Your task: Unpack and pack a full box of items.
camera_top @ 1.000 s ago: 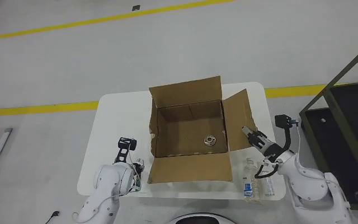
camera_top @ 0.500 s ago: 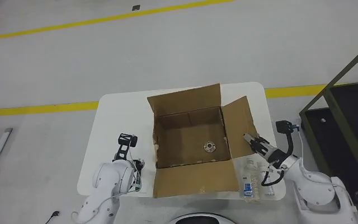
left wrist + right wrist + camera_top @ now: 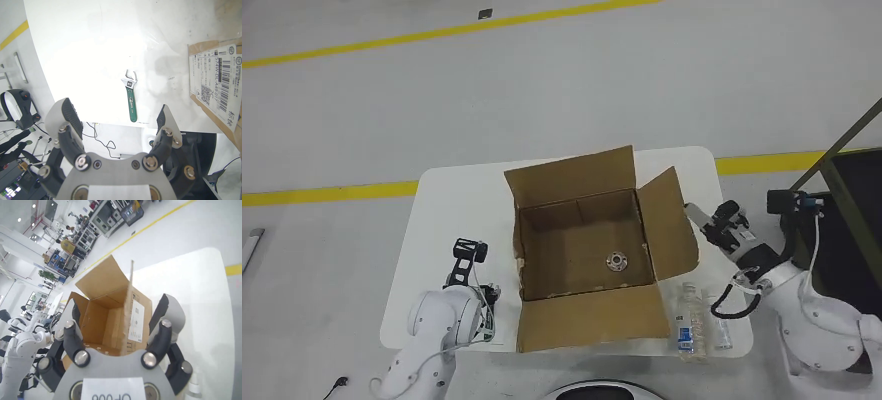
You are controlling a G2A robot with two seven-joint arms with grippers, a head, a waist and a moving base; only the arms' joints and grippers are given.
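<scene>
An open cardboard box (image 3: 582, 215) stands in the middle of the white table (image 3: 457, 215), all flaps out. A small round metal part (image 3: 616, 262) lies on its floor. My right gripper (image 3: 710, 222) hangs open just outside the raised right flap (image 3: 667, 225). In the right wrist view that flap's edge (image 3: 129, 298) rises between the spread fingers (image 3: 164, 306), untouched. My left gripper (image 3: 115, 107) is open over the table's front left edge. A green-handled wrench (image 3: 130, 100) lies on the table beyond its fingertips, beside the box's labelled front flap (image 3: 213, 79).
Two clear plastic water bottles (image 3: 690, 322) lie on the table's front right corner, in front of the right arm. A dark metal rack (image 3: 842, 200) stands off the table to the right. The table's left part is bare white surface.
The box slid slightly toward the front and turned a little. My right gripper drew back from the right flap's front edge and shifted farther along it. The left arm stayed put.
</scene>
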